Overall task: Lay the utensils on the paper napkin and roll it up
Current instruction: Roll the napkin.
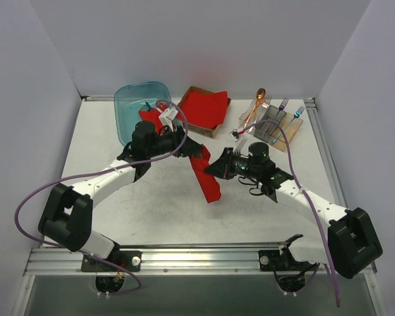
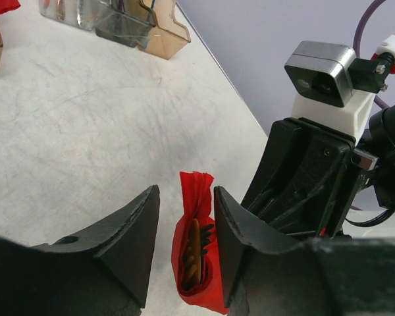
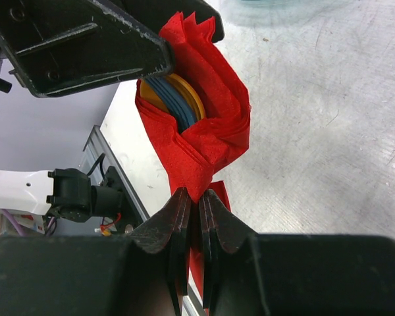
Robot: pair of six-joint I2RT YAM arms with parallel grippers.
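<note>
The paper napkin [image 1: 206, 172] is a long red roll hanging above the table's middle, between both arms. My right gripper [image 3: 197, 196] is shut on a pinched fold at the roll's side, and appears in the top view [image 1: 214, 169] to the right of the roll. Inside the roll's open end I see the utensils [image 3: 178, 99], orange and blue. My left gripper [image 2: 185, 194] is open with one jaw on each side of the same open end of the napkin [image 2: 196, 250]. There is a gap on its left, and an orange handle and dark fork tines show inside. In the top view the left gripper [image 1: 189, 150] is at the roll's far end.
A teal bin [image 1: 122, 112] at the back left holds short red bundles [image 1: 150, 118]. Beside it a cardboard box carries a red napkin stack [image 1: 205, 106]. At the back right a clear holder [image 1: 276, 128] has an orange spoon [image 1: 255, 105] and forks.
</note>
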